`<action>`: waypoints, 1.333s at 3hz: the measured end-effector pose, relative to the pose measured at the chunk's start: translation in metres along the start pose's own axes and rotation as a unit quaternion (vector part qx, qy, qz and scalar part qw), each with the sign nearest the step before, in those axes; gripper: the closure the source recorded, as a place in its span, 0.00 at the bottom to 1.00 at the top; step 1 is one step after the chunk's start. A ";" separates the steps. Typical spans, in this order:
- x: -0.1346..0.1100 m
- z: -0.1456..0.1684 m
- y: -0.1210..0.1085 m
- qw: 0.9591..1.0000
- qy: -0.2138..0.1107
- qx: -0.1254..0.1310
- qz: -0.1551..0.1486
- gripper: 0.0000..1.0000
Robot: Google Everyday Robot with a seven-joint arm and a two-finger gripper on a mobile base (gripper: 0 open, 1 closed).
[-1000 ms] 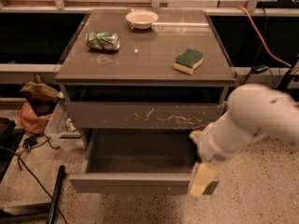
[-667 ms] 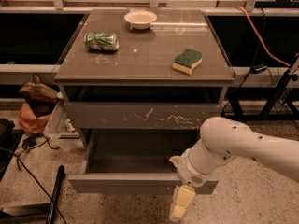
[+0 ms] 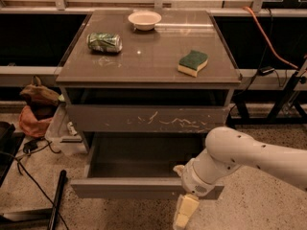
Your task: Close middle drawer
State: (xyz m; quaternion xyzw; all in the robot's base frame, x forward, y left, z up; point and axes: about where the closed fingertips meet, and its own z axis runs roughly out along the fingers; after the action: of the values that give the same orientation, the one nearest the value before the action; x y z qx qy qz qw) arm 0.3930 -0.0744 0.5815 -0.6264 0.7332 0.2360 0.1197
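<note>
Inspection of the grey-brown cabinet (image 3: 144,68) finds the middle drawer (image 3: 124,188), a wide grey-brown drawer with a flat, handle-less front, pulled well out towards the camera, so that you look down into its dark interior. Directly above it sits the drawer front with white scratches (image 3: 144,119), which is pushed in flush with the cabinet. You will note the white, rounded robot arm (image 3: 249,157) entering from the right edge and crossing in front of the right end of the open drawer's front. The cream-coloured gripper (image 3: 184,212) hangs downward from the wrist, just below the lower edge of that front and right of its centre, over the speckled floor. You cannot tell how far it is open, and nothing is seen in its hold. On the cabinet top you have a crushed green drinks can (image 3: 104,41) at the rear left, a small white bowl (image 3: 144,19) at the rear centre and a green-and-yellow sponge (image 3: 193,63) to the right, all well apart. An orange cable (image 3: 268,37) runs behind the cabinet on the right.
</note>
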 end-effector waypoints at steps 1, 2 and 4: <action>0.017 0.052 -0.004 1.000 -0.017 -0.022 0.013 0.00; 0.036 0.103 -0.018 0.999 -0.016 -0.042 0.024 0.00; 0.063 0.163 -0.053 0.998 -0.004 -0.060 0.036 0.00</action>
State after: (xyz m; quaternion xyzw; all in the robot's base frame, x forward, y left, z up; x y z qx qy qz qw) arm 0.4132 -0.0533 0.4016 -0.6044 0.7395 0.2862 0.0765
